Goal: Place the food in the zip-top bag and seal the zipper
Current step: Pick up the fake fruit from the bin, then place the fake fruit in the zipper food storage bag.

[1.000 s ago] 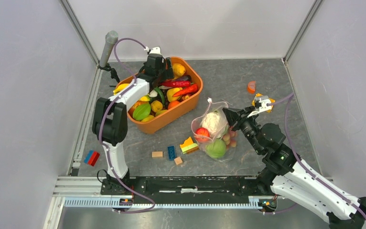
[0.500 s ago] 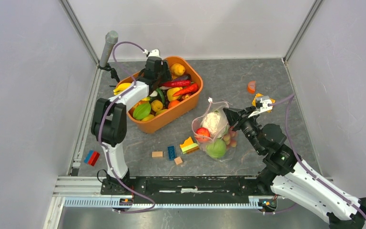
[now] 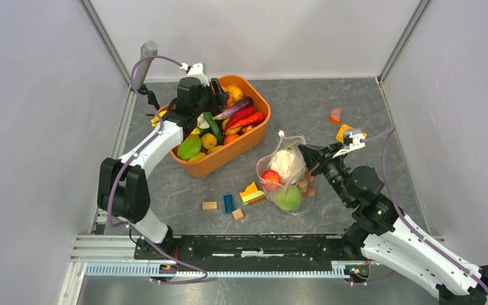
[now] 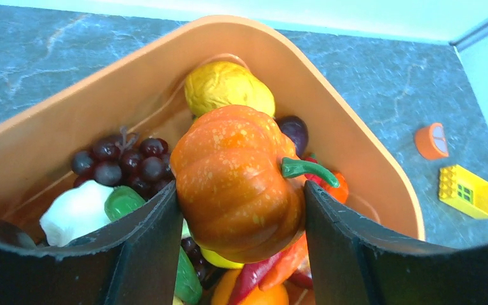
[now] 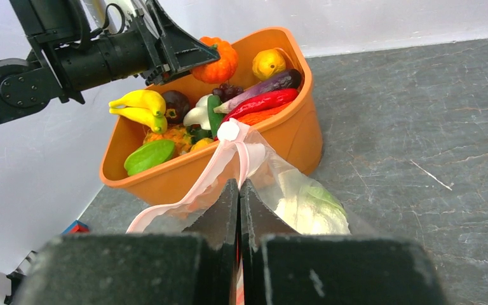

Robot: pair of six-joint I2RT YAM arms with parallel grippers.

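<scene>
Left gripper (image 4: 240, 194) holds an orange toy pumpkin (image 4: 229, 168) between half-spread fingers, raised over the far end of the orange tub (image 3: 219, 162). Right of the tub, the zip-top bag (image 3: 264, 166) lies on the table with cauliflower (image 3: 284, 160), tomato (image 3: 269, 178) and cabbage (image 3: 288, 198) inside. Right gripper (image 5: 239, 189), pinched fully closed, lifts the bag by its pink zipper (image 5: 219, 155). Done well, the pumpkin would travel right, high over the tub rim, and be released only inside the raised mouth, which looks narrow for it.

surface: grey table (image 3: 305, 101) | on it: orange tub (image 3: 217, 160), zip-top bag (image 3: 262, 162), blocks (image 3: 229, 203), half-disc (image 3: 335, 115)
</scene>
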